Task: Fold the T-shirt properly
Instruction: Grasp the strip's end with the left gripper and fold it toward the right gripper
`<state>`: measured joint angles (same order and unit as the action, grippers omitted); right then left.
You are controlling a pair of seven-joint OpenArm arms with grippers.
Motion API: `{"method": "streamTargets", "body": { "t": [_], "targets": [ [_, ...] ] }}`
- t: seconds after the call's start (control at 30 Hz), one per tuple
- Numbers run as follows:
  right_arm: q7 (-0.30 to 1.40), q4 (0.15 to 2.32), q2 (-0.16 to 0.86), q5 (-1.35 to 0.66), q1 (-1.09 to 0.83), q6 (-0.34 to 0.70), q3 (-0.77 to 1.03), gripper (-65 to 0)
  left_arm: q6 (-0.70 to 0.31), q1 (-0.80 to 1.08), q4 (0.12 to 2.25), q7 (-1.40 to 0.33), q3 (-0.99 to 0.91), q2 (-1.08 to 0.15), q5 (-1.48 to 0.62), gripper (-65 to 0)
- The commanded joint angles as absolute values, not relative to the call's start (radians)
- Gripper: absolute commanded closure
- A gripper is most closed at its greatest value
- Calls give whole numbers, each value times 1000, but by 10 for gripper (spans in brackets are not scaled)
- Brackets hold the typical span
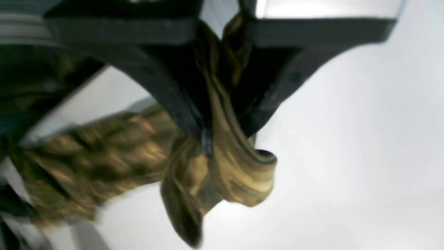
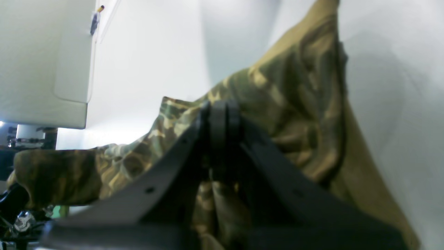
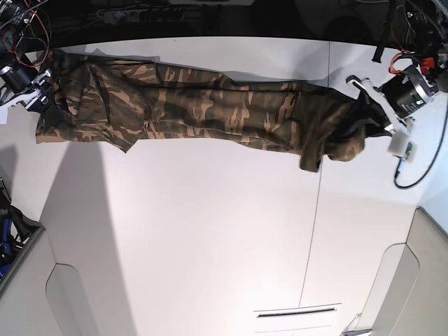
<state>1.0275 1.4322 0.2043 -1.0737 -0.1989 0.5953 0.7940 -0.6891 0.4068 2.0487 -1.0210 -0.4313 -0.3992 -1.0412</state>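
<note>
— Base view first: what do you have on the desk (image 3: 210, 238)?

— You have the T-shirt (image 3: 203, 105) stretched in a long band between both arms. It's soft and limp, so expect sagging mid-span.

— And the grips?

— Your left end effector (image 1: 211, 139) pinches a bunched edge; your right end effector (image 2: 220, 114) is pressed together on cloth. Better to hold flat hems than bunches.

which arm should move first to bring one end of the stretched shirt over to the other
Probably the left gripper: its end of the T-shirt is a bunched, drooping wad. The right gripper pins the wider, flatter end, a better anchor. Both are shut on cloth.
</note>
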Motion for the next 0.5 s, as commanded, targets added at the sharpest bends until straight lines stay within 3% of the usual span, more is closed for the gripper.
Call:
{"method": "streamTargets", "body": {
  "t": [0.0,0.23,0.47],
  "targets": [
    [1019,1448,219,-1100,-192,603,799,0,-698,403,2075,-996,-400,-410,-1054,0],
    [1023,1448,257,-1095,-192,603,799,0,-698,359,2083,-931,-165,-286,-890,0],
    [1023,1448,320,-1057,-192,606,801,0,-698,348,2070,-856,-47,-156,-752,0]
  ]
}}
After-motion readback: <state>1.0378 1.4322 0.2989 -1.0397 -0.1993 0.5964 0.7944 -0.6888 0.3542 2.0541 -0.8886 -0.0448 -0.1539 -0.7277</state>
